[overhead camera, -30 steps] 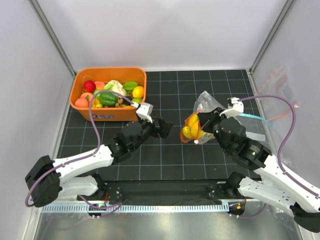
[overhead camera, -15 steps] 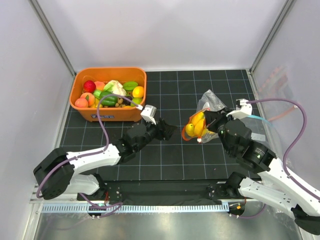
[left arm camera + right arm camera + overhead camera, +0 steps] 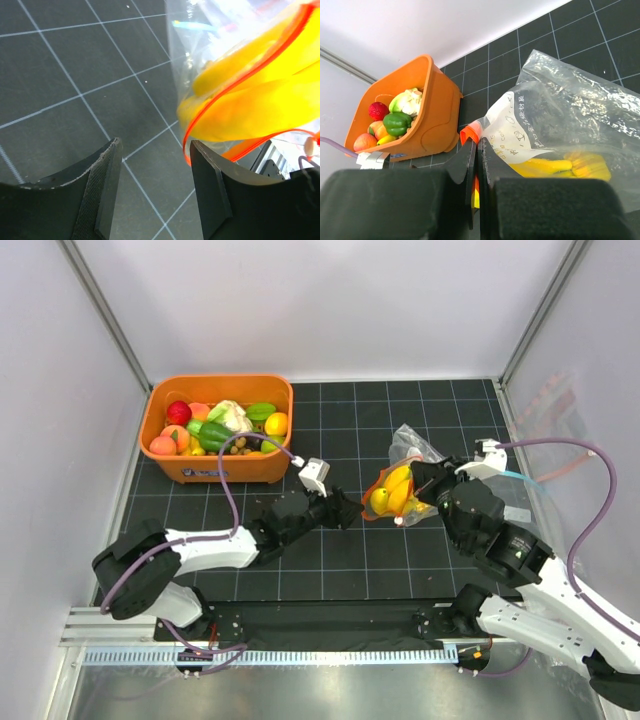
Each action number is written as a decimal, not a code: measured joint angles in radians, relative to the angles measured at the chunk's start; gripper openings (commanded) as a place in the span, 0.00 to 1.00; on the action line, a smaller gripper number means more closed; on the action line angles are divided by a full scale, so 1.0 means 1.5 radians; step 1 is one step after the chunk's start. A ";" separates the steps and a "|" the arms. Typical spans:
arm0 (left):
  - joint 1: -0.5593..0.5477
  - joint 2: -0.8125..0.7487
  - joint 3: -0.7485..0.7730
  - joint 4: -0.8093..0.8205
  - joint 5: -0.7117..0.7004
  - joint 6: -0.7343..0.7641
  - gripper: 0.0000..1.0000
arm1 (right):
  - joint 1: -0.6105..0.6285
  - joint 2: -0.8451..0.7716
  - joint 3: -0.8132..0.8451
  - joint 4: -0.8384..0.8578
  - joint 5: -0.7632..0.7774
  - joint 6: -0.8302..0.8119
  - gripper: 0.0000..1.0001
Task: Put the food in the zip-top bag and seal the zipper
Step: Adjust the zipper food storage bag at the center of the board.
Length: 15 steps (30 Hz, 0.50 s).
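Food (image 3: 393, 490) is seen inside the zip-top bag (image 3: 410, 445), whose edge is clamped by the right gripper (image 3: 418, 481) jaws. The left gripper (image 3: 345, 510) jaws are spread apart just beside it.

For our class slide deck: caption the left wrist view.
Open left claw facing the zip-top bag, yellow food behind its red-orange zipper.

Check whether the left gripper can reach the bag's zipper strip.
Probably yes: the left gripper, jaws open, faces the zipper strip, only bare mat between; the right gripper pinches the bag.
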 measured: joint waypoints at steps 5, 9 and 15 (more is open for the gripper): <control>-0.011 0.016 0.008 0.014 0.005 0.001 0.57 | 0.000 0.001 -0.005 -0.001 -0.001 0.000 0.01; -0.013 0.045 0.030 0.022 0.006 0.007 0.52 | 0.000 0.005 -0.006 0.001 -0.003 0.000 0.01; -0.014 0.118 0.078 0.024 0.014 0.013 0.13 | 0.000 0.012 -0.009 0.002 -0.003 0.001 0.01</control>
